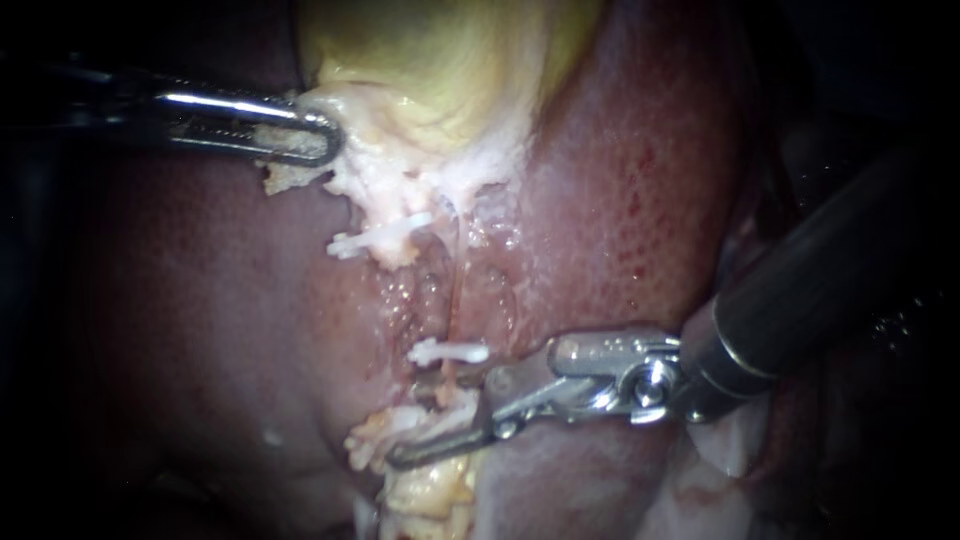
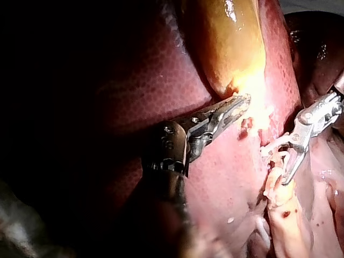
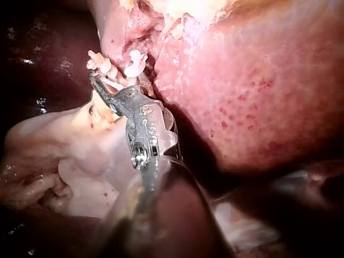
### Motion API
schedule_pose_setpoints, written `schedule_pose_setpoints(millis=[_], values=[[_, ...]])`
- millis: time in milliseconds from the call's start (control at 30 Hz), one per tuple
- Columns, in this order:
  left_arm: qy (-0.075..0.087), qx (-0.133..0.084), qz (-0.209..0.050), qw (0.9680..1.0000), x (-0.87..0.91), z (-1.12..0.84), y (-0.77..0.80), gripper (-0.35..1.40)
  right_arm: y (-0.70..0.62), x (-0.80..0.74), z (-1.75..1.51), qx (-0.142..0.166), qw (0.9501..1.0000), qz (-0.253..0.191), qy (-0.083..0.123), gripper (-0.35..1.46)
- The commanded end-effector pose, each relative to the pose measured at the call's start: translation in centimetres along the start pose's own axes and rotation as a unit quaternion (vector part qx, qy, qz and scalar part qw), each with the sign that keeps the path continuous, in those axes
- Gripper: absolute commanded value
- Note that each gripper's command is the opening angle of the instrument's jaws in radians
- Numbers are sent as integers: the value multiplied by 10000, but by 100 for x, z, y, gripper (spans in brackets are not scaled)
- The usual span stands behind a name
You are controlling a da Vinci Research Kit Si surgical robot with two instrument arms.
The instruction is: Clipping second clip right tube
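The yellow gallbladder [image 1: 440, 70] lies on the red liver [image 1: 620, 200]. My left instrument [image 1: 318, 138] comes in from the left and is shut on the whitish tissue at the gallbladder's lower edge, as the left wrist view [image 2: 239, 103] also shows. A thin pink right tube [image 1: 456, 300] runs down from there, with a white clip [image 1: 447, 352] across it. Just below that clip my right instrument [image 1: 405, 425] stands open, its jaws straddling the tube. Another white clip [image 1: 375, 238] sits higher, on the left tube. The right wrist view shows the open jaws [image 3: 105, 88] under the clip [image 3: 134, 62].
Yellowish fatty tissue [image 1: 430, 490] bunches below the right instrument's jaws. Pale loose tissue [image 3: 70, 156] lies beside its shaft. The liver surface [image 2: 226, 177] stretches under the left instrument.
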Motion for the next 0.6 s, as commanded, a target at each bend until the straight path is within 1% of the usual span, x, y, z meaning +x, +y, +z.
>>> schedule_pose_setpoints(millis=[33, 200, 267, 433, 600], values=[[-1, -6, 4, 10000, 0, 0, 0, -35, 1, 0, -4, 16, 10000, 4, 20, 50], [-3, -9, 5, 10000, 0, -1, 0, -35, 7, 0, -28, 112, 9998, 24, 165, 50], [-3, -9, 5, 10000, 0, -1, 0, -35, 9, 1, -37, 145, 9997, 31, 194, 50], [-4, -11, 6, 10000, -1, -2, 0, -35, 15, 3, -59, 210, 9994, 139, 236, 50], [-5, -13, 6, 10000, -1, -3, -1, -35, 16, 5, -73, 255, 9991, 239, 247, 50]])
